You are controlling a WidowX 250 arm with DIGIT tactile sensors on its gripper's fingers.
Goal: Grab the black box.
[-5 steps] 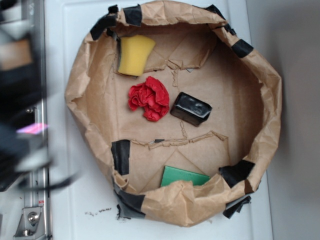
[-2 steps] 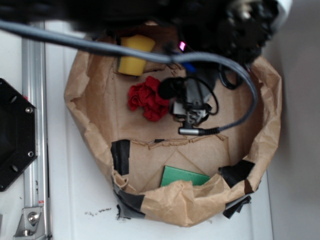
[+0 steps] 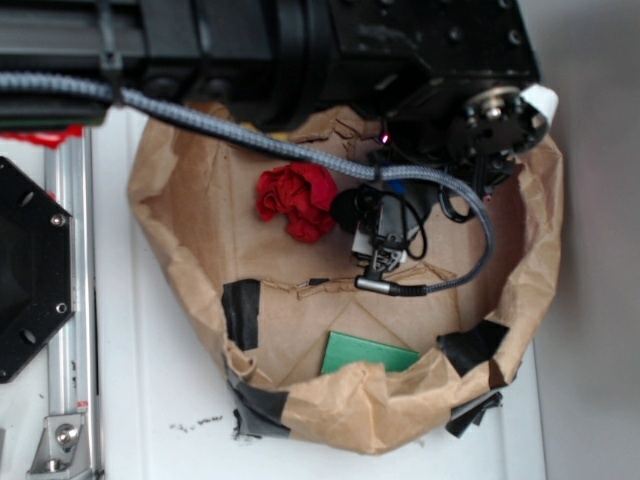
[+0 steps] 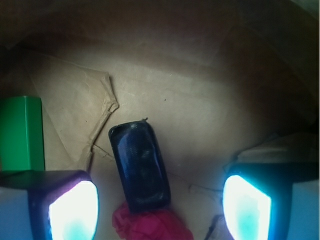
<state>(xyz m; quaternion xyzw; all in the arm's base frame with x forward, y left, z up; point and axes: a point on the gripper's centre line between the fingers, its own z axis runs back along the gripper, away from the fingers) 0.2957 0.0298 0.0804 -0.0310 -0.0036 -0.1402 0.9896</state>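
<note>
Red cloth wad (image 3: 298,200) and green card (image 3: 368,352) in taped paper nest (image 3: 180,250).

No legible text or labels.

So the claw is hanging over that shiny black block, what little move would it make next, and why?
Probably a short drop straight down. In the wrist view the black box lies between the open gripper's fingers, nearer the left one and untouched, with the red cloth against its near end.
</note>
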